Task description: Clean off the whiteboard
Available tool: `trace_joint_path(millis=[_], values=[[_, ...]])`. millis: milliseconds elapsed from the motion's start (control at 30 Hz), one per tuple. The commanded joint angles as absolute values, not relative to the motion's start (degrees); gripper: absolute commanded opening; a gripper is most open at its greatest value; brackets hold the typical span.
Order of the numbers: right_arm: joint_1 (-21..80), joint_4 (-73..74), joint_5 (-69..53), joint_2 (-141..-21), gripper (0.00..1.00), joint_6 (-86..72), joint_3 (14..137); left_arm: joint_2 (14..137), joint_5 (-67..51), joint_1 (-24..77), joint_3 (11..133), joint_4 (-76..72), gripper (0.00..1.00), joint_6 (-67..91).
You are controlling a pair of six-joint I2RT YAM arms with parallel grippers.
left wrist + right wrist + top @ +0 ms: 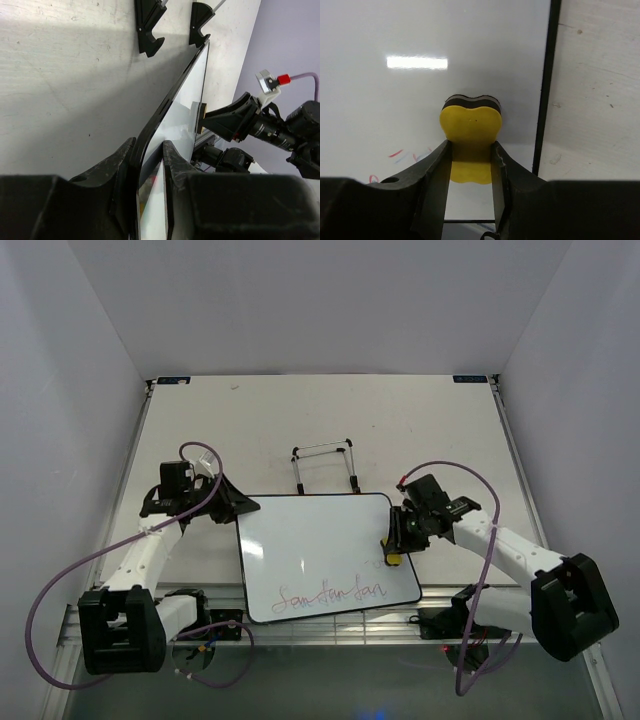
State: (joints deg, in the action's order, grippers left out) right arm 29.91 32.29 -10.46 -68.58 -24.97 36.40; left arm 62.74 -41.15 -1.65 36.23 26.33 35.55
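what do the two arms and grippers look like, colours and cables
Both arms have white link shells, left arm and right arm, with chunky black joint housings. The left gripper and right gripper have matte black tapered fingers. A purple cable loops along each arm; the right one ends at a red plug.
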Motion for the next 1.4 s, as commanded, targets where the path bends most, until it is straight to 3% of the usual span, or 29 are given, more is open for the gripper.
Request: trace_joint_path(millis=[0,233,333,500,767,1000,1167,1367], values=[[33.82,25.16,-19.24,-64.35,0.24,-27.23,31.74,63.11,-30.67,-2.9,35.77,23.56,0.0,31.73],[53.23,15.83,-11.78,-66.17,0.24,-35.5,38.31,63.02,-31.2,-2.29,35.33,23.12,0.0,31.82],[56.24,16.86,-8.62,-70.22,0.24,-36.38,40.95,63.11,-31.11,-1.93,35.24,23.12,0.0,31.82],[54.68,22.75,-2.38,-69.88,0.24,-36.39,36.4,62.58,-30.5,-1.41,35.16,23.29,0.0,31.73],[40.7,35.14,-2.02,-58.47,0.26,-35.42,26.98,62.58,-30.85,-0.88,35.24,23.2,0.0,31.55],[40.87,43.33,1.68,-55.73,0.25,-35.51,30.15,62.14,-30.59,-0.88,35.07,23.2,0.0,31.73],[45.87,34.47,-6.23,-48.26,0.26,-36.2,28.31,62.4,-30.5,-0.88,35.07,23.29,0.0,31.9],[53.25,27.34,-4.23,-44.82,0.25,-40.69,29.0,62.49,-30.67,1.05,34.89,23.2,0.0,31.99]])
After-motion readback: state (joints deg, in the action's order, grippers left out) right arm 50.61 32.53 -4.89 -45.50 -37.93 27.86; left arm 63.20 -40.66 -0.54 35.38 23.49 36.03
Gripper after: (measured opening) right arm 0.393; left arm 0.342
